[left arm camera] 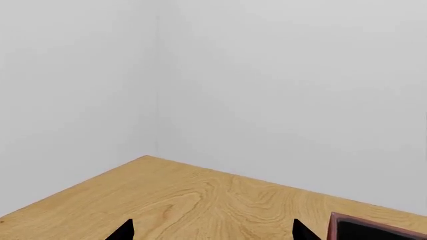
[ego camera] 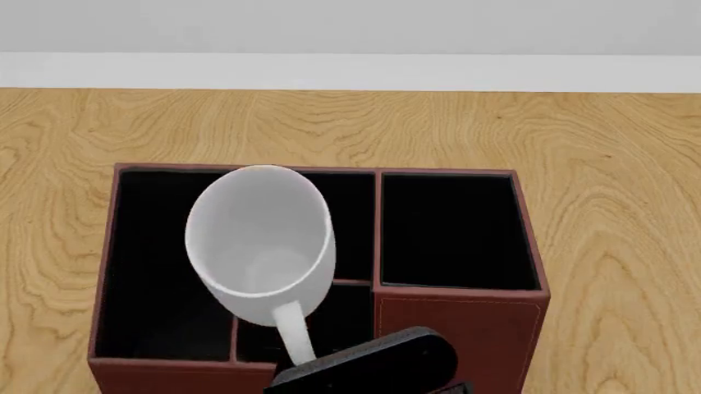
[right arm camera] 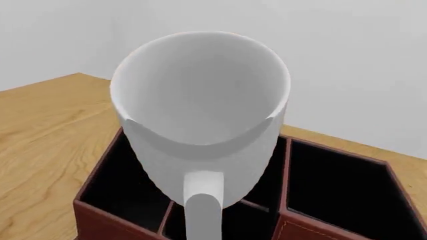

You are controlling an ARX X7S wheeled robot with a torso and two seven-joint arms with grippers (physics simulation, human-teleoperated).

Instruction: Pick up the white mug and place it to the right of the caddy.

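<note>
The white mug [ego camera: 261,238] hangs tilted in the air over the left compartments of the reddish-brown caddy [ego camera: 460,312], mouth up and handle pointing back at me. My right gripper [ego camera: 362,365] shows as a black body at the handle's end, shut on it. In the right wrist view the mug [right arm camera: 200,110] fills the middle, its handle runs out of the frame's edge, the caddy [right arm camera: 333,220] lies below it, and the fingers are hidden. My left gripper [left arm camera: 215,235] is open over bare wood, with a corner of the caddy [left arm camera: 373,229] beside one fingertip.
The caddy stands on a wooden table [ego camera: 613,164] with bare wood on both sides and behind it. A white wall [ego camera: 350,70] runs along the table's far edge. A table corner meets two walls in the left wrist view.
</note>
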